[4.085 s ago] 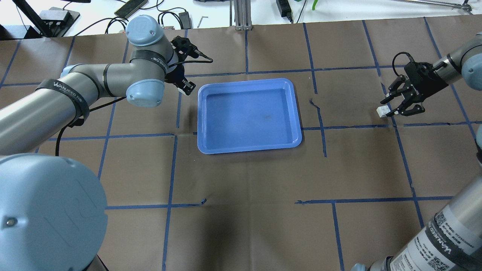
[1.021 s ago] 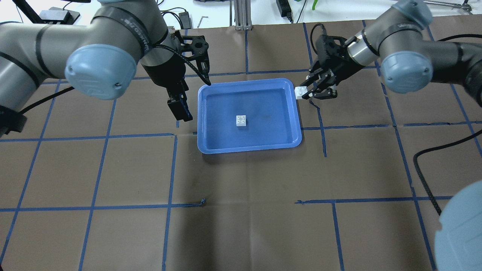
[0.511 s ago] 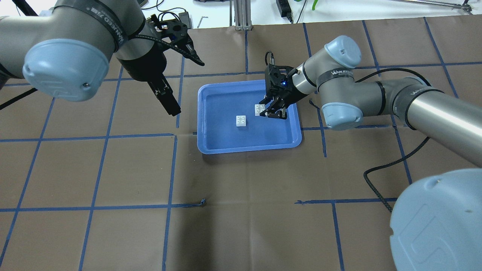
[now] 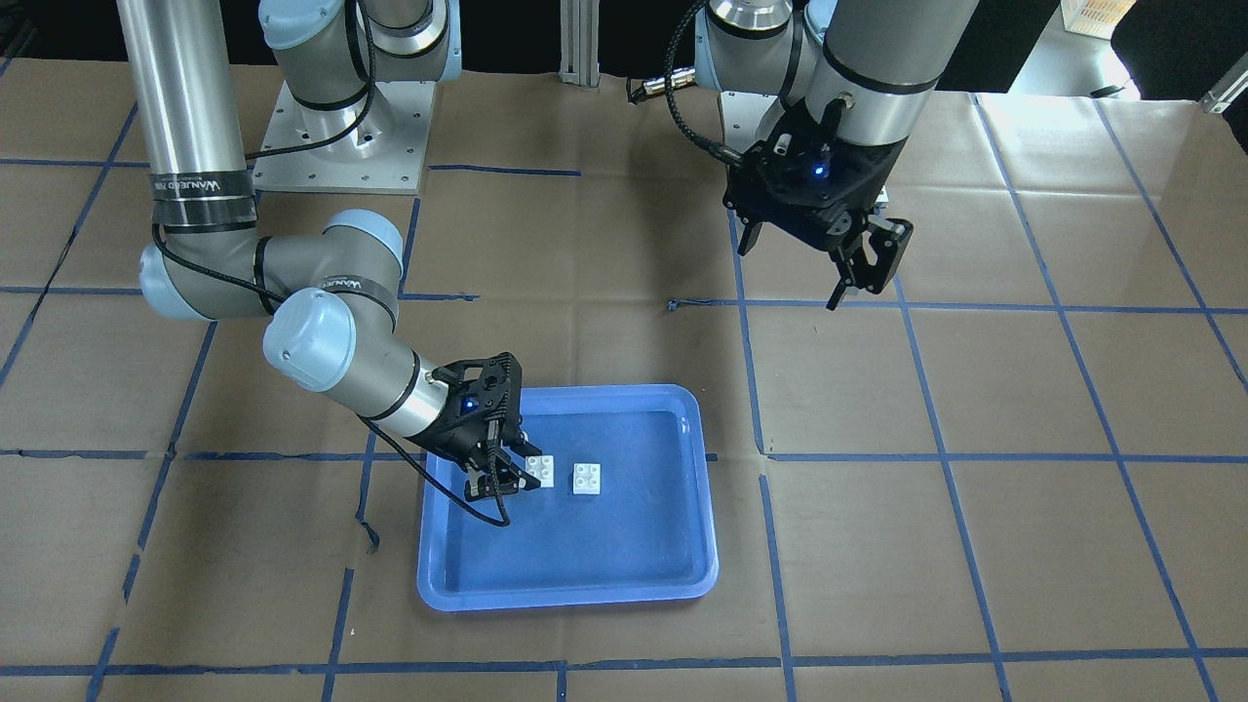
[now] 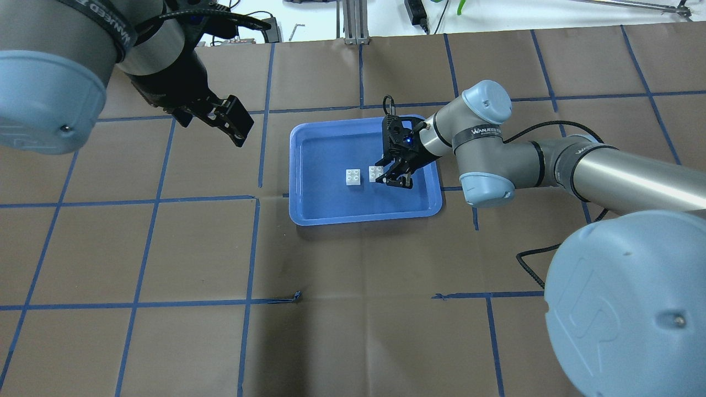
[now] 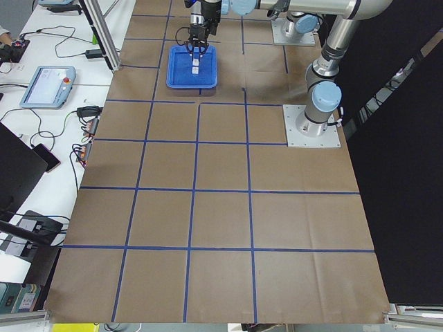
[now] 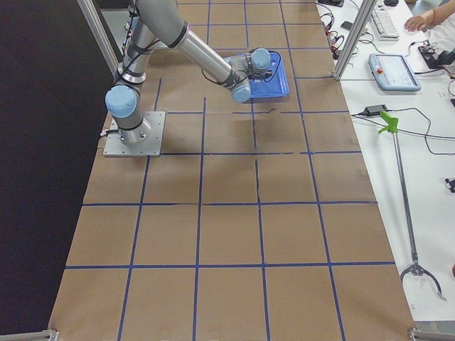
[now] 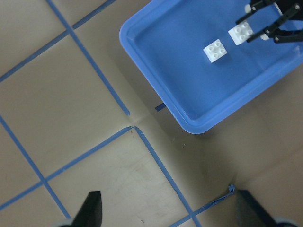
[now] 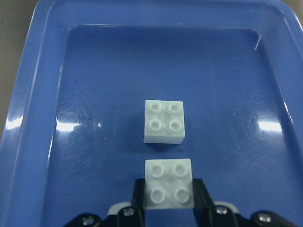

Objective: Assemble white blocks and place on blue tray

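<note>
The blue tray (image 5: 364, 219) lies at the table's middle. One white block (image 5: 353, 176) lies studs-up on the tray floor. My right gripper (image 5: 380, 175) is shut on the second white block (image 5: 377, 172), studs up, low over the tray and close beside the first, with a small gap between them. The right wrist view shows the held block (image 9: 168, 179) between the fingers and the loose block (image 9: 164, 121) just ahead. My left gripper (image 5: 215, 124) is open and empty, above the table left of the tray; its wrist view shows the tray (image 8: 151, 82) and both blocks.
Brown paper with blue tape lines covers the table (image 5: 353, 309). Cables and power adapters (image 5: 270, 25) lie beyond the far edge. The right arm's wrist (image 5: 485, 105) hangs over the tray's right rim.
My right gripper has carried its block further left inside the tray, close to the lying block. My left arm has drawn back up and left, away from the tray.
</note>
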Robot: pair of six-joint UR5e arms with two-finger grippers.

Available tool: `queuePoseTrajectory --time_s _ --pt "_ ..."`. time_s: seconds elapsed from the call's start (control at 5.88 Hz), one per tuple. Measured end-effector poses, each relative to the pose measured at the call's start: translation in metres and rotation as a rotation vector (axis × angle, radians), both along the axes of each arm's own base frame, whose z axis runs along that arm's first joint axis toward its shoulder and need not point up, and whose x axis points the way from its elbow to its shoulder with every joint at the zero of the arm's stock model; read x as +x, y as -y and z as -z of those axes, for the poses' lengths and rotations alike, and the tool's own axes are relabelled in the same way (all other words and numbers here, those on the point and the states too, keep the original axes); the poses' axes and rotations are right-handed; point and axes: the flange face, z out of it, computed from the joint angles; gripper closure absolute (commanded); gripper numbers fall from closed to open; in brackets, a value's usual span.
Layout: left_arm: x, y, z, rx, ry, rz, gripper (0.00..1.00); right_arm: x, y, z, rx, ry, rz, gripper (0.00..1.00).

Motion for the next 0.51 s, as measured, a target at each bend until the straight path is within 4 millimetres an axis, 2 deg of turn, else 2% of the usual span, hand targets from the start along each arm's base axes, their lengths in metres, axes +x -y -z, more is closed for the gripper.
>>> queuePoseTrajectory --time_s 0.17,0.51 --pt "0.0011 -0.0028 -0.0041 -0.009 -0.011 -0.172 0.01 0.0055 -0.0012 0.0031 0.003 0.002 0.002 0.73" --pt "0.0015 -0.0037 -0.0066 -0.018 -0.024 -0.304 0.01 0.0153 -0.003 0.0045 0.01 0.006 0.013 0.73"
